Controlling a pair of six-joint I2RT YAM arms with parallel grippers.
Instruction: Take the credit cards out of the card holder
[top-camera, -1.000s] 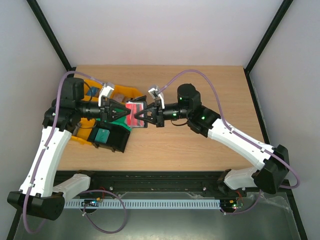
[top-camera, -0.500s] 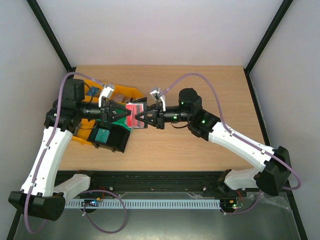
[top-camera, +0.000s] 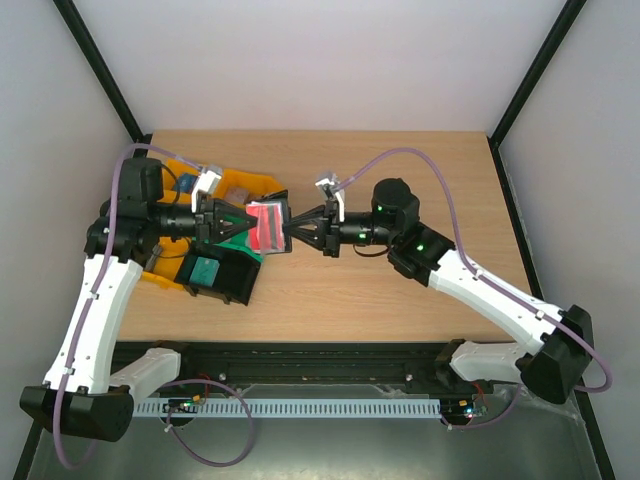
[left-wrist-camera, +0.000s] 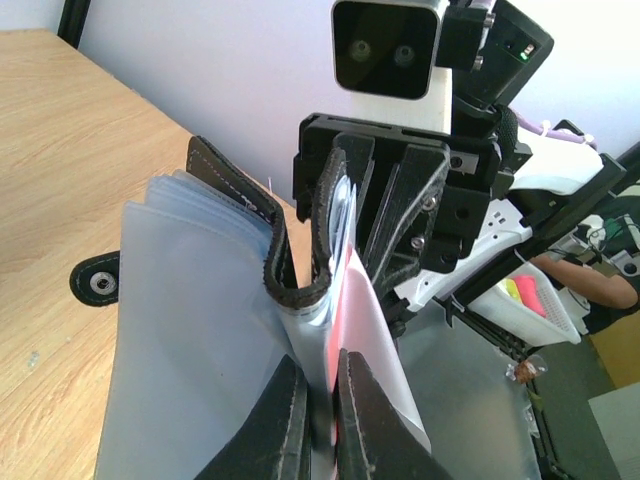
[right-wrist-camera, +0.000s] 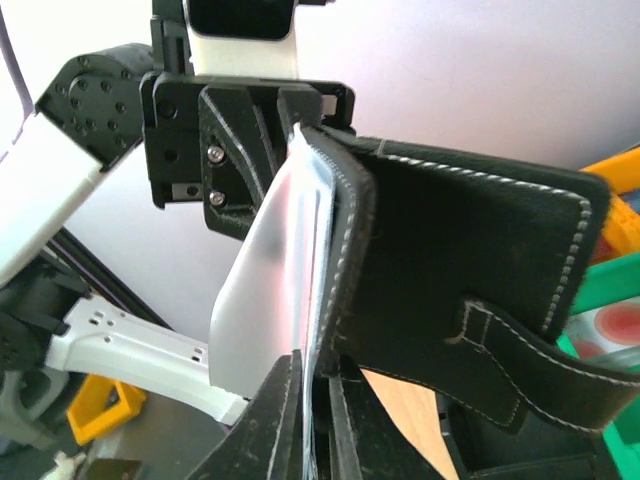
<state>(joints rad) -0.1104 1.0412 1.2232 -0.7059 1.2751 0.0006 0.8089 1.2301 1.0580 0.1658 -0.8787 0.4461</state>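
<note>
Left pincer (left-wrist-camera: 322, 380) is clamped on a pink credit card (left-wrist-camera: 375, 335), right pincer (right-wrist-camera: 312, 380) on the card holder (right-wrist-camera: 450, 240), seemingly its clear sleeve, above the worktop (top-camera: 330, 300). Floppy holder, stiff slick card: I'd grip edges.

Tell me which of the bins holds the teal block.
The black bin, the one nearest the arm bases on the left side. The teal block lies inside it. The yellow bins sit farther back on the table.
</note>
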